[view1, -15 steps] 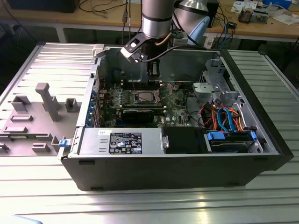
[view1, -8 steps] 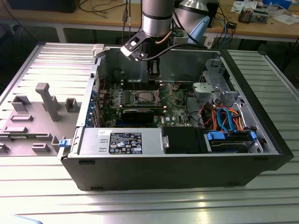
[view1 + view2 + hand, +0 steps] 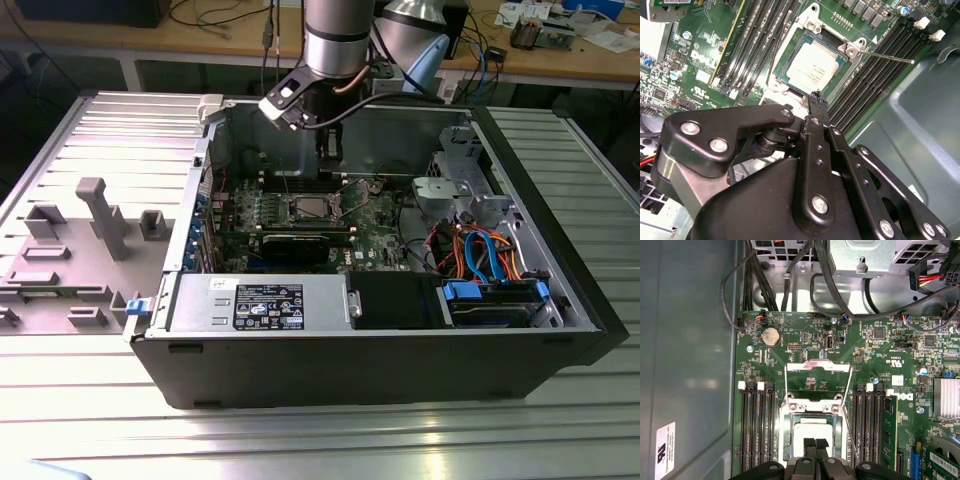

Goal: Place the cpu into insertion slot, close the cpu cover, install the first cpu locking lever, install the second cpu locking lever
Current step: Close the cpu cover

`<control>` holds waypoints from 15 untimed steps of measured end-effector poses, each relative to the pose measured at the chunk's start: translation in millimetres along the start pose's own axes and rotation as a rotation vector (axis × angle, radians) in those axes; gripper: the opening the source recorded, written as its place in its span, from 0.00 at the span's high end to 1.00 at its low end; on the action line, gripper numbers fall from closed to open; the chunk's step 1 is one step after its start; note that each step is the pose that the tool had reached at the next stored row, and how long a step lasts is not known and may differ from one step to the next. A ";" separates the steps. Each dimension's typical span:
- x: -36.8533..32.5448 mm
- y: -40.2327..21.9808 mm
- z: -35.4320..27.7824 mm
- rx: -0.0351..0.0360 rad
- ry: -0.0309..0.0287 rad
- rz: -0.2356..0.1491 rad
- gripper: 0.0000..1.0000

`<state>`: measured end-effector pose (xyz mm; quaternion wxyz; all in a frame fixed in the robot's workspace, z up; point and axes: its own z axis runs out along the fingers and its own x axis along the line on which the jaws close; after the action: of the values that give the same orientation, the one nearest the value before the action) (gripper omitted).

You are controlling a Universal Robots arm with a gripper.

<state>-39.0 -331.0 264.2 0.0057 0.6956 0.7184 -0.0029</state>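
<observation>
- Gripper (image 3: 812, 445) of yours hangs just above the socket inside the open computer case (image 3: 350, 365). Its jaws are pressed together with nothing between them.
- You have the cpu (image 3: 812, 67) seated flat in the insertion slot (image 3: 812, 407), silver top exposed.
- The cpu cover (image 3: 817, 366) stands swung up, off the chip.
- A thin lever rod (image 3: 885, 56) sticks out over the memory slots (image 3: 870, 75).
- Your fingertip (image 3: 816, 100) sits beside the slot's rim; touching or not, can't tell.

a: cpu (image 3: 812, 70) top, pale silvery metal, matt sheen.
b: and the cpu cover (image 3: 816, 365), thin bright metal, glossier.
a: gripper (image 3: 815, 444), smooth satin black, shiny metal screw heads.
b: circuit board (image 3: 805, 332) lacquered green; case wall (image 3: 690, 340) dull grey metal.
</observation>
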 end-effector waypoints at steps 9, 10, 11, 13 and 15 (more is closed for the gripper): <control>0.0 1.4 0.0 0.0000 0.0001 0.000 0.89; 0.0 1.5 0.0 0.0000 0.0000 0.000 0.89; 0.0 1.5 0.0 0.0000 0.0000 0.000 0.89; 0.0 1.5 0.0 0.0000 0.0000 0.000 0.89; 0.0 1.6 0.0 0.0000 0.0001 0.000 0.89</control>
<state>-37.4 -331.0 264.2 0.0056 0.6957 0.7183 -0.0029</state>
